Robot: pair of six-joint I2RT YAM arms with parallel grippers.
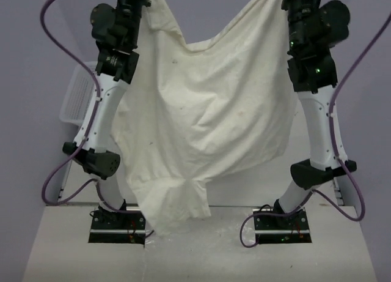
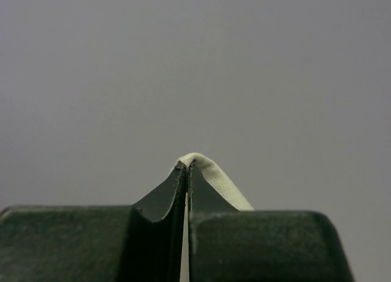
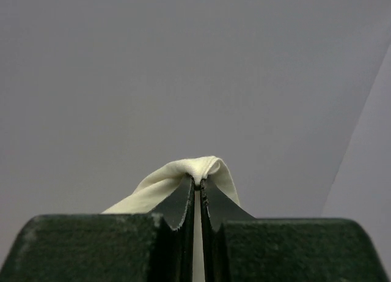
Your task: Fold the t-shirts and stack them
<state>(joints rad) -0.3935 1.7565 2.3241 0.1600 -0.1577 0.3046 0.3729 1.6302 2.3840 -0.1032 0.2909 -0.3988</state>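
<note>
A cream t-shirt (image 1: 208,117) hangs in the air between both raised arms, sagging in the middle, its lowest part hanging down near the arm bases. My left gripper (image 2: 186,166) is shut on a thin fold of the t-shirt's edge (image 2: 217,181). My right gripper (image 3: 198,183) is shut on a bunched fold of the t-shirt (image 3: 183,172). In the top view both grippers are cut off by the top edge of the frame; the shirt's upper corners run up to them there.
A white mesh basket (image 1: 76,98) stands at the left behind the left arm (image 1: 104,111). The right arm (image 1: 317,98) rises at the right. The table's pale near strip (image 1: 201,251) lies between the arm bases. Both wrist views show grey wall behind the held cloth.
</note>
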